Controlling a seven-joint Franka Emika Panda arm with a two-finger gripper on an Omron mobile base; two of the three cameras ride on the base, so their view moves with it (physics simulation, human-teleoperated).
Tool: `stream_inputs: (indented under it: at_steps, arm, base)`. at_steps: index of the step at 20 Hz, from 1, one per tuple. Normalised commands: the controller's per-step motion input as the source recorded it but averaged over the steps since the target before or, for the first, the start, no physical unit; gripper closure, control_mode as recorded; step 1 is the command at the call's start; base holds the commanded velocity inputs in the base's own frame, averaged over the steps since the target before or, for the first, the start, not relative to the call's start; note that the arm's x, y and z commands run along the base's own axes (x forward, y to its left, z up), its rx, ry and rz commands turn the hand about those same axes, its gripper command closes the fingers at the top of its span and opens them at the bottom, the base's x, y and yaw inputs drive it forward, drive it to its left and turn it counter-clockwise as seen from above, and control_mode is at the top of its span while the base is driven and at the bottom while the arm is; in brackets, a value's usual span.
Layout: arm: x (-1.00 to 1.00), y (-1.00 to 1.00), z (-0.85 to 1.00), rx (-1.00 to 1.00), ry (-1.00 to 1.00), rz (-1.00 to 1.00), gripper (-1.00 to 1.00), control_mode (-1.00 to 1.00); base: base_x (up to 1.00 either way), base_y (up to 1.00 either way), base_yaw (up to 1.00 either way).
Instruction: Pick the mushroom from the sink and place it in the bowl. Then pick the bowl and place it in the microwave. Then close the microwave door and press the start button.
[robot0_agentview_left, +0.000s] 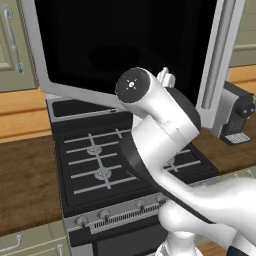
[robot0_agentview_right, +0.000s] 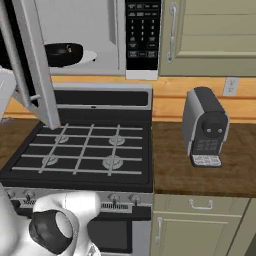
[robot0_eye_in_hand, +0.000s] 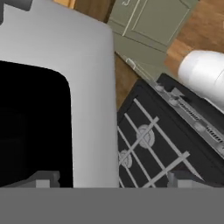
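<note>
Tool (robot0_eye_in_hand: 112, 178) spread wide (nothing held) beside the open microwave door (robot0_eye_in_hand: 94, 87), above the stove (robot0_eye_in_hand: 170, 144).

Legible text: none. Microwave (robot0_agentview_right: 85, 37) keypad panel (robot0_agentview_right: 142, 35) carries small pale markings, too blurred to read.

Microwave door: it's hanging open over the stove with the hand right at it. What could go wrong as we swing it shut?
The open gripper sits at the microwave door frame's edge, not at the bar handle; a push there could slip off.

The bowl sits near the cavity's front, so the door might catch it.

The arm crowds the stove below.
</note>
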Motion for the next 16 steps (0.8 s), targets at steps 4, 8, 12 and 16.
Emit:
stream_inputs:
  at_steps: [4, 8, 12, 16]
  arm:
    - [1.0, -0.48, 0.0, 0.07, 0.01, 0.02, -1.0, -1.0]
    - [1.0, -0.32, 0.04, 0.06, 0.0, 0.09, -1.0, -1.0]
    - [1.0, -0.27, 0.07, 0.07, 0.0, 0.14, -1.0, -1.0]
    - [1.0, -0.03, 0.0, 0.01, 0.0, 0.17, -1.0, -1.0]
  base:
    - [0.0, 0.0, 0.0]
    - [0.0, 0.0, 0.0]
    - [0.0, 0.0, 0.0]
    - [0.0, 0.0, 0.0]
